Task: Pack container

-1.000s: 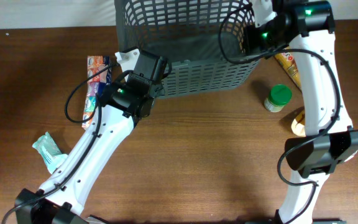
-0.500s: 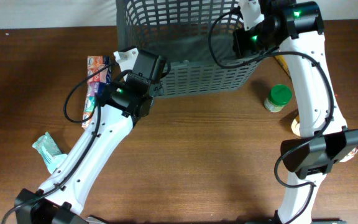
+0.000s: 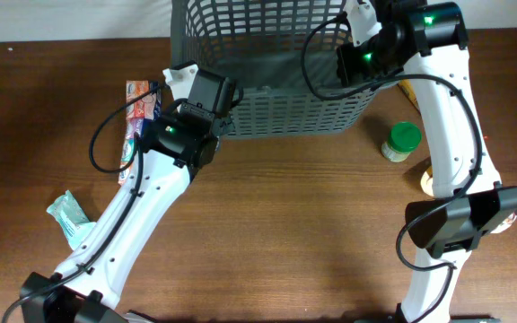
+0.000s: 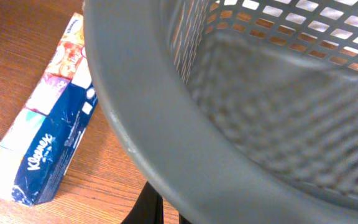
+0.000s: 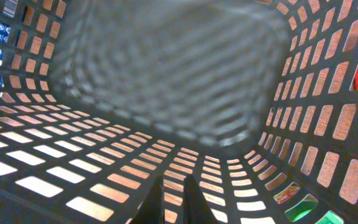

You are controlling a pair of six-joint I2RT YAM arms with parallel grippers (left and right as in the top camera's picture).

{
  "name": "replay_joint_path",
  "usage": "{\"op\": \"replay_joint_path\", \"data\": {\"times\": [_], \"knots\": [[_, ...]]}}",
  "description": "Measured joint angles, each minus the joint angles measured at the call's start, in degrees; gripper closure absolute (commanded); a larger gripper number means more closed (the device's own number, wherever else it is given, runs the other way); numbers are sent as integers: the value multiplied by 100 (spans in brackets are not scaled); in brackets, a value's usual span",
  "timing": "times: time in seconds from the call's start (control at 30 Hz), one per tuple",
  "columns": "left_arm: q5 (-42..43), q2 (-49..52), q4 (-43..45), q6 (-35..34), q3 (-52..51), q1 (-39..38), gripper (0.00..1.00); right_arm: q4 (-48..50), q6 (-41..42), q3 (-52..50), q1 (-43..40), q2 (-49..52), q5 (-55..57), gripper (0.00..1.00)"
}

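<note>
The left arm [image 3: 146, 202] runs diagonally forward and to the right, with the wrist bent at the far end. The left gripper [image 3: 182, 77] has its jaws closed — one dark finger [image 4: 145, 205] shows in the wrist view. The right arm [image 3: 451, 117] reaches straight forward, wrist turned leftward. The right gripper [image 5: 173, 186] has its jaws closed, fingers together.

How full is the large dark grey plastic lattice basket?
Empty, as far as visible: the dark grey plastic basket shows bare floor overhead, only slotted walls and floor from the right wrist.

Tissue pack [image 3: 135, 121], teal packet [image 3: 68, 215] – green-lidded jar [image 3: 402, 141] – on wooden table [image 3: 285, 224]
</note>
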Motion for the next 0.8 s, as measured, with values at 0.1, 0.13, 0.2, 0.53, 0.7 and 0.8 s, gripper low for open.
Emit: {"op": "replay_joint_path", "data": {"times": [0.1, 0.13, 0.2, 0.53, 0.7, 0.8], "knots": [[-7, 0, -2, 81, 0, 37, 81, 0, 0, 0, 0, 0, 0, 96], [-15, 0, 0, 90, 0, 52, 80, 2, 0, 0, 0, 0, 0, 96], [-15, 0, 0, 92, 0, 63, 80, 4, 0, 0, 0, 0, 2, 89], [31, 0, 17, 101, 0, 63, 91, 96, -11, 46, 0, 13, -7, 57], [39, 0, -50, 116, 0, 55, 81, 59, -33, 590, 0, 79, -98, 37], [74, 0, -116, 114, 0, 7, 80, -74, -68, 1152, 4, 85, -136, 31]]}}
